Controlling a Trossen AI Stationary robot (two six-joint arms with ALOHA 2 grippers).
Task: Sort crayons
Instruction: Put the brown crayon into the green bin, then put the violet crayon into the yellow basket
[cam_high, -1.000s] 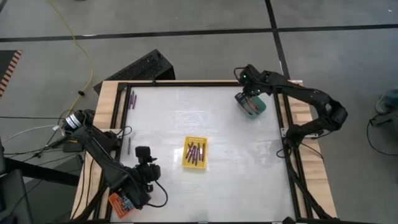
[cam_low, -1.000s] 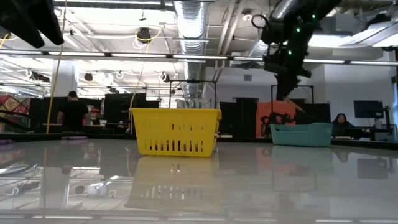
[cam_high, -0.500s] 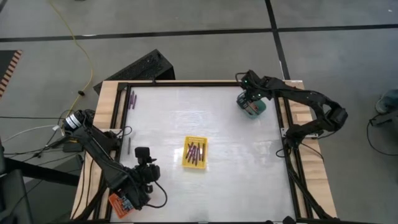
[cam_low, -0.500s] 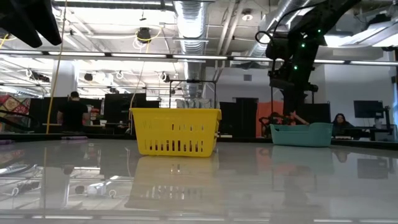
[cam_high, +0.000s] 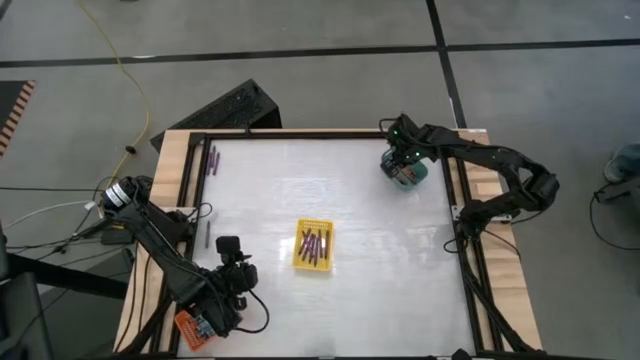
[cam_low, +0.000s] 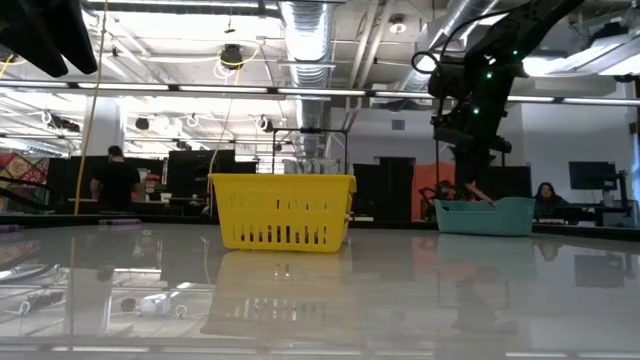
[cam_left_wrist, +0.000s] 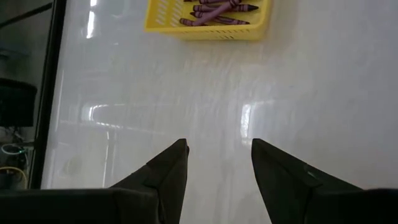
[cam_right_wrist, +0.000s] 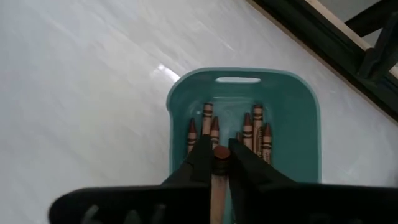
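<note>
We see the right gripper (cam_right_wrist: 215, 163) at the table's far right corner, directly over the small teal plastic tray (cam_right_wrist: 186, 93), fingers pinched on one brown paper-wrapped crayon (cam_right_wrist: 217, 183). That crayon's long axis runs along the fingers, flat end showing between the fingertips, facing up toward the wrist camera. In the low view the right arm comes down from above with the gripper (cam_low: 470, 185) just over the tray rim (cam_low: 484, 216).

Inside the teal tray lie several more reddish-brown crayons (cam_right_wrist: 257, 127), side by side, roughly parallel, long axes along the tray's length, pointed ends toward the handle slot.

The small yellow slotted plastic basket (cam_high: 313, 263) sits near the table's middle, holding a pile of purple crayons (cam_left_wrist: 216, 9) lying crosswise and overlapping, mostly along the basket's long side. A couple of purple crayons (cam_high: 214, 159) lie loose at the far left corner of the white glossy table (cam_high: 350, 200), long axes running near-to-far.

The left gripper (cam_left_wrist: 219, 163) waits at the near left, fingers spread apart, holding nothing, hovering over bare tabletop and aimed toward the yellow basket. A small orange tray (cam_high: 193, 327) sits beside the left arm at the near left edge.
</note>
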